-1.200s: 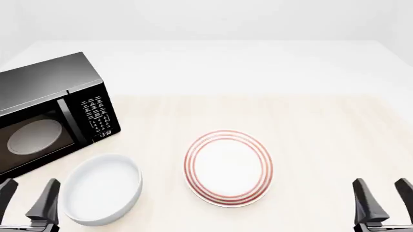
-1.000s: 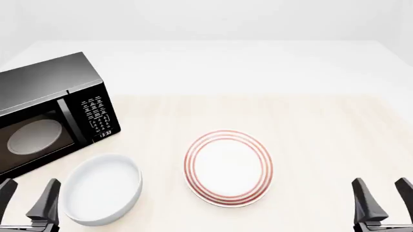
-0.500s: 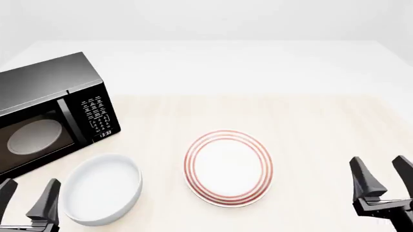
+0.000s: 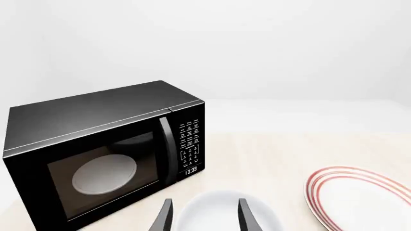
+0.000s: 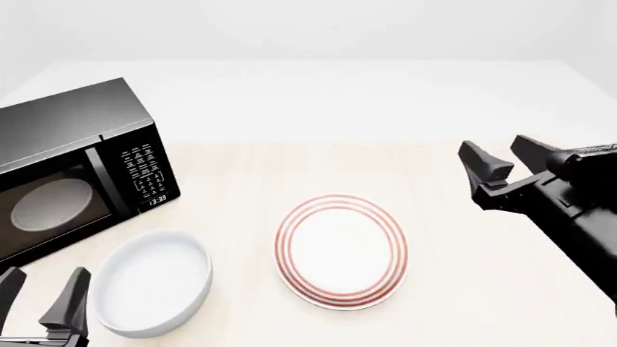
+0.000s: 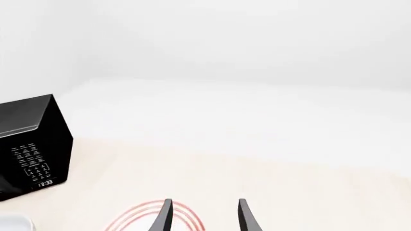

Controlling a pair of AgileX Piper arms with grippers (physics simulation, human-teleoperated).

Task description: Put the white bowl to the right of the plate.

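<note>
Since half a second ago the right hand [image 5: 501,163] has risen and swung in to hover beyond the plate [image 5: 342,250], fingers spread and empty. With the white bowl [image 5: 152,282] left of the plate and the left hand [image 5: 43,293] open beside it, reaching across risks clipping the plate.
</note>
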